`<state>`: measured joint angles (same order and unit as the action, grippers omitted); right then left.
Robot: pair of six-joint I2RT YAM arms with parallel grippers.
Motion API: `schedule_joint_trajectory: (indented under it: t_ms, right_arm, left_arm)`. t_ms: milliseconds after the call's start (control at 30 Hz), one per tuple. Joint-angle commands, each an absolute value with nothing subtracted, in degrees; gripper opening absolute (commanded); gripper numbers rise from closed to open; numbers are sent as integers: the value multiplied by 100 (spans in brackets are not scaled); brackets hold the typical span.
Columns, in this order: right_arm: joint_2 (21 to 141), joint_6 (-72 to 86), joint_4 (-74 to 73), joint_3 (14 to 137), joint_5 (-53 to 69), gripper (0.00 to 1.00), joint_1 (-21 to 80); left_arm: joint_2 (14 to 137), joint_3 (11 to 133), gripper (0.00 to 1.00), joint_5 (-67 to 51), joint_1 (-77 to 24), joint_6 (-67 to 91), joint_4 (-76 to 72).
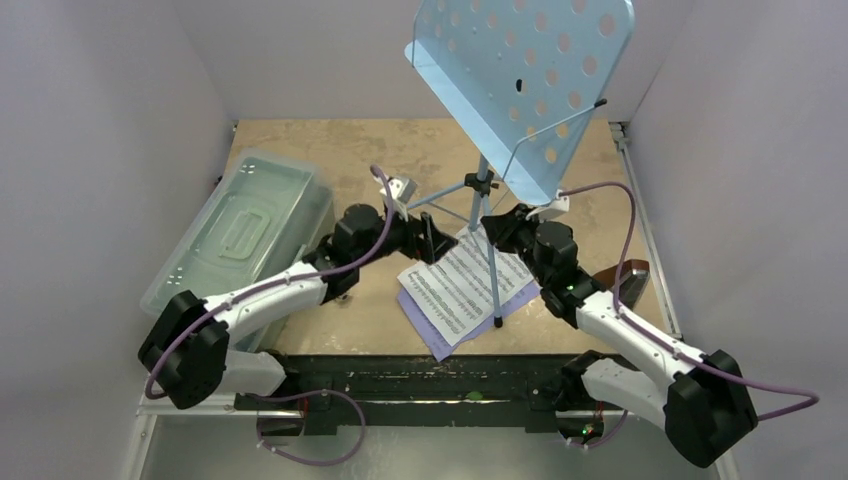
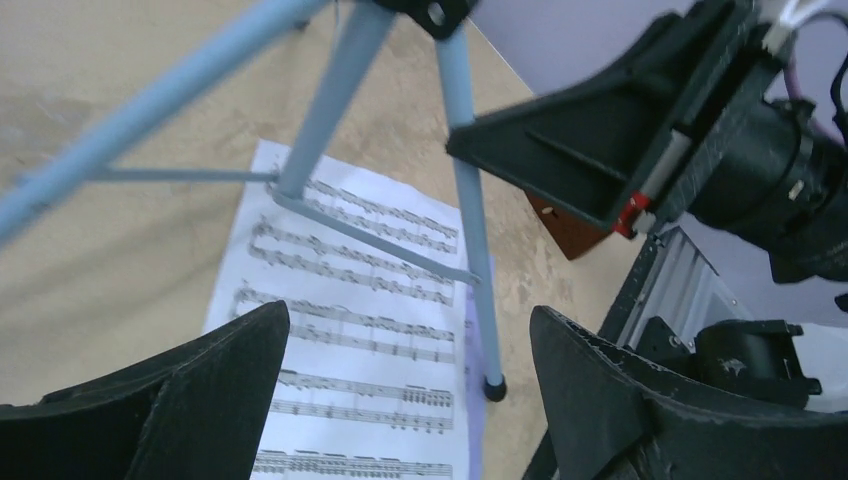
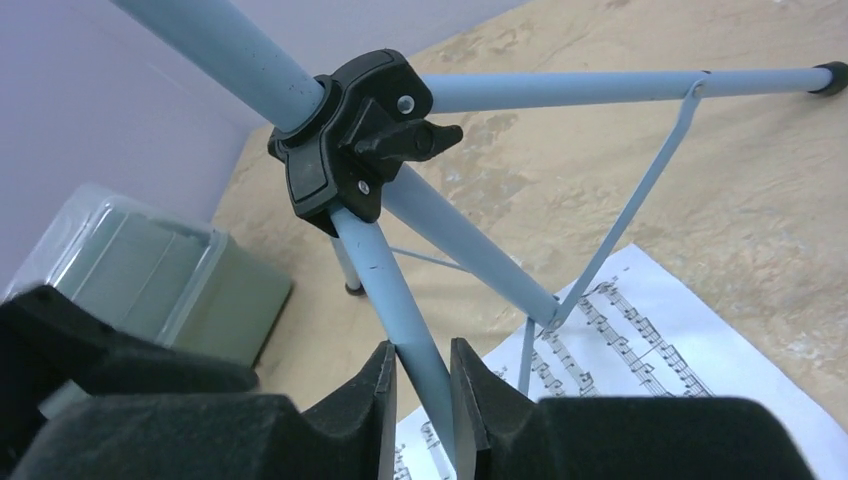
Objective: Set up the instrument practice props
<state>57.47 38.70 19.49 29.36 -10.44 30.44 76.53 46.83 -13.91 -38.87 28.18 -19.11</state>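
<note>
The light-blue music stand stands upright, its perforated desk [image 1: 530, 80] high at the back and its tripod legs [image 1: 492, 270] spread over the sheets. My right gripper [image 1: 503, 226] is shut on one tripod leg [image 3: 400, 300] just below the black hub [image 3: 345, 150]. My left gripper [image 1: 435, 240] is open and empty, left of the tripod, above the white sheet-music pages [image 2: 350, 330]. The white sheets [image 1: 462, 285] lie on a lilac page [image 1: 438, 345] under the stand. The brown metronome [image 1: 612, 280] stands at the right, mostly hidden behind my right arm; a corner of it shows in the left wrist view [image 2: 565, 232].
A large clear lidded box [image 1: 240, 230] sits at the left and also shows in the right wrist view [image 3: 140, 270]. White walls close in the table on three sides. A metal rail [image 1: 640, 220] runs along the right edge. A rubber-tipped tripod foot [image 2: 493, 388] rests by the sheets.
</note>
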Motion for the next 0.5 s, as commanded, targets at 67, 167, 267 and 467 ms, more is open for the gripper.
schedule_joint_trajectory:
  t_ms: [67,167,267,467]
  right_arm:
    - [5409,3662,852,3479,-377,53,2866]
    - [4998,2767,696,3540,-283,74,2643]
    - [5085,2143,599,3748,-100,77,2294]
    - [5742,1415,758,4265,952,71,1536]
  left_arm:
    - [7384,3745,90,207,-4988,3711,-3463]
    - [7810,3931,89,490,-5342,3733,-3630]
    - [8257,4192,84,640,-5484,3893,-3769]
    - [8968,4810,77,584,-5545,4011,-3742]
